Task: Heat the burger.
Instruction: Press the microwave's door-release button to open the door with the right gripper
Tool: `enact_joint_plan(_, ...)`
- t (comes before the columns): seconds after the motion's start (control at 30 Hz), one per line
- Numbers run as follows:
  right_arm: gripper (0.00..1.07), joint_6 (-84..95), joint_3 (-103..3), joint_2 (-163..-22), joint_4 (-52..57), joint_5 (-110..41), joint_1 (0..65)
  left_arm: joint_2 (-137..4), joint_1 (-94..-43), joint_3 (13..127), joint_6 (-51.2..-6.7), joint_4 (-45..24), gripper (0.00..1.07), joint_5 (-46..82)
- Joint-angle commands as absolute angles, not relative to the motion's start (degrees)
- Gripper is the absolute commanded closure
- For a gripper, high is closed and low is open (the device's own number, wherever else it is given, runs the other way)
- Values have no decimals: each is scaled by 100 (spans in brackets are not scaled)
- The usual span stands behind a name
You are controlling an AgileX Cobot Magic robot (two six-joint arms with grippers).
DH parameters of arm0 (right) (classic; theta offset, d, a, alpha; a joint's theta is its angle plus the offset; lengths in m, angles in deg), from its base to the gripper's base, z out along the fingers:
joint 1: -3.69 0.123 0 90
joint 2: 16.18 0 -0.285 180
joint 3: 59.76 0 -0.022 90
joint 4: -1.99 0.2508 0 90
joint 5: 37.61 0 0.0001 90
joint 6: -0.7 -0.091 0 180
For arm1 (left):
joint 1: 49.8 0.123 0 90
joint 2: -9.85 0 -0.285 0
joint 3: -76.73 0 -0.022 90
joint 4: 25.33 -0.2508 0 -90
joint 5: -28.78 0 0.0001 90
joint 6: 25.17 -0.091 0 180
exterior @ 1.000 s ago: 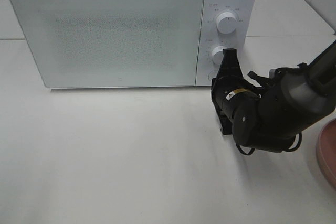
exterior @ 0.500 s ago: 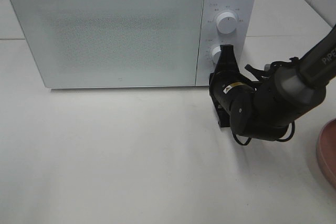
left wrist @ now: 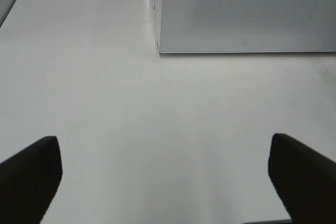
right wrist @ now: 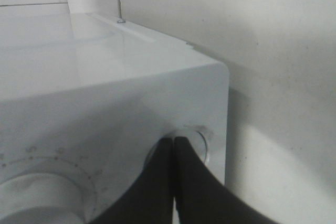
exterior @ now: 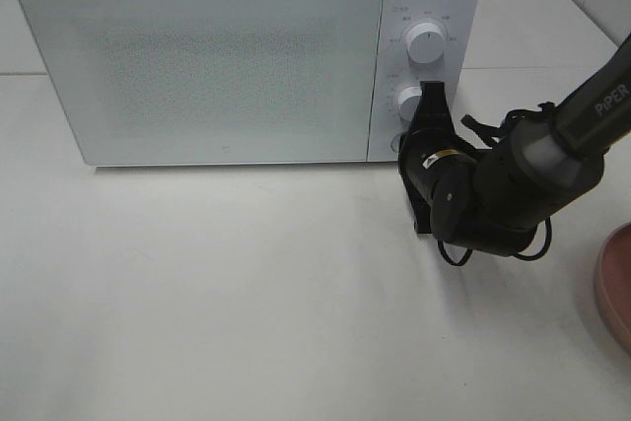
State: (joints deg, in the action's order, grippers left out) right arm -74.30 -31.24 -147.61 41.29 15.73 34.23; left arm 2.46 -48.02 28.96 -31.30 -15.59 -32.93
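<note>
The burger is not in view. The white microwave [exterior: 207, 56] stands at the back with its door shut. My right gripper [exterior: 432, 98] is shut and empty, and it points at the control panel beside the lower knob [exterior: 407, 101]. In the right wrist view the shut fingertips [right wrist: 174, 141] lie over a small round button [right wrist: 195, 142] near the panel's corner. I cannot tell whether they touch it. My left gripper [left wrist: 165, 177] is open and empty over bare table, well in front of the microwave [left wrist: 241, 14]. It does not show in the exterior view.
The rim of a round pink plate [exterior: 616, 283] shows at the right edge of the table. The upper knob [exterior: 426, 42] sits above the lower one. The right arm [exterior: 493, 194] lies across the table right of the microwave.
The right gripper has stayed shut at the control panel, shifting only slightly. The arm behind it has drawn a little closer to the microwave. The door stays shut.
</note>
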Motion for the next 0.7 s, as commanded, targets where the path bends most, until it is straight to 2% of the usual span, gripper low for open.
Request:
enact_joint_plan(0.03,107,-7321,-3176,-14750,4101,1619,3366,327,-4785,2902,-3124,-1536,6,-3241)
enact_joint_plan(0.7,107,-7281,-3399,-14750,4032,2152,3366,327,-4785,2902,-3124,-1536,6,-3241)
